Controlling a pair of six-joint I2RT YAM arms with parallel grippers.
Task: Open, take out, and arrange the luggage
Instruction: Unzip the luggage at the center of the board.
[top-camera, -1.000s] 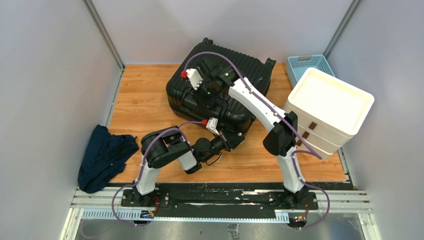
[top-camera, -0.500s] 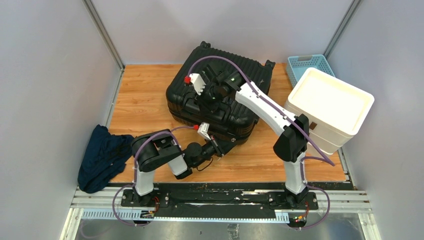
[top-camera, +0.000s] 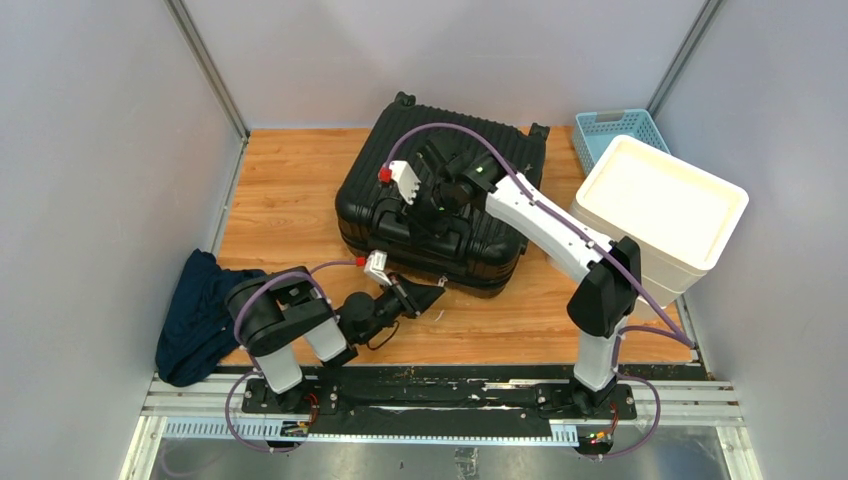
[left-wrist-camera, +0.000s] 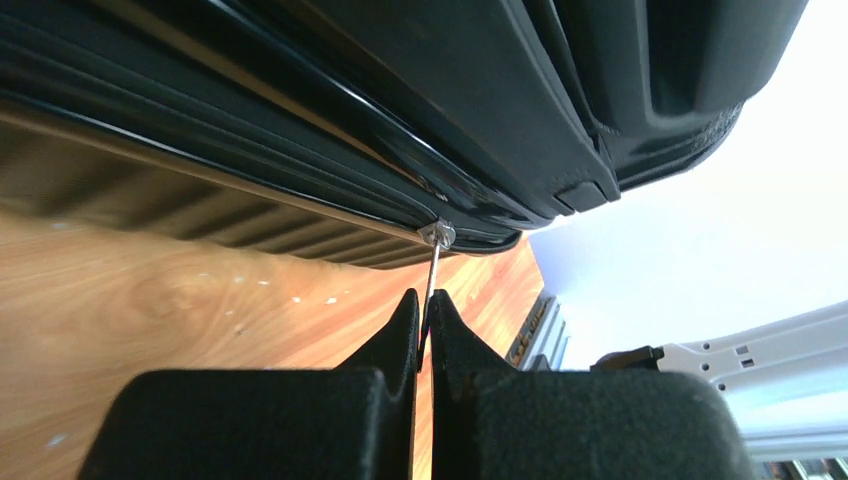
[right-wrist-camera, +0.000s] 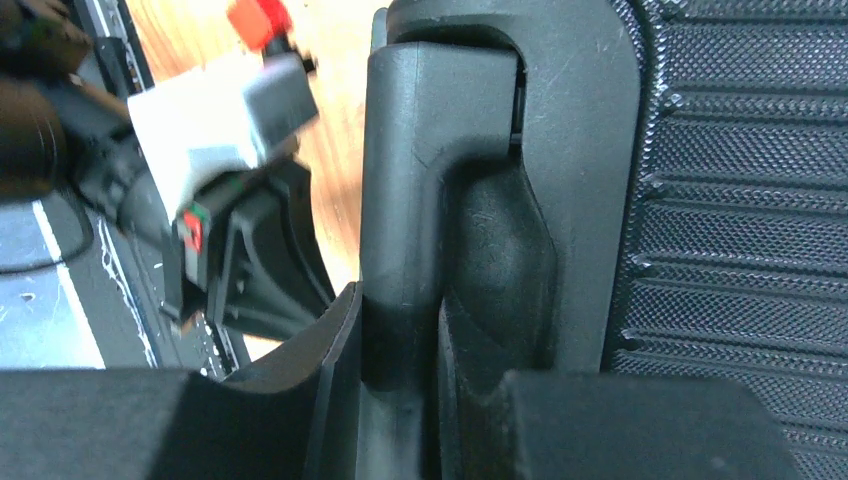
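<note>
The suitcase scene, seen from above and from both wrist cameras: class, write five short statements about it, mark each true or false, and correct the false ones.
1. The suitcase lies on the wooden table with its lid down. True.
2. The left claw pinches the zip pull. True.
3. The right claw hangs free in the air. False: it is closed on the suitcase's handle.
4. The dark cloth lies on the suitcase. False: it lies at the table's left edge, apart from the suitcase.
5. The basket stands behind the white drawers. True.
</note>
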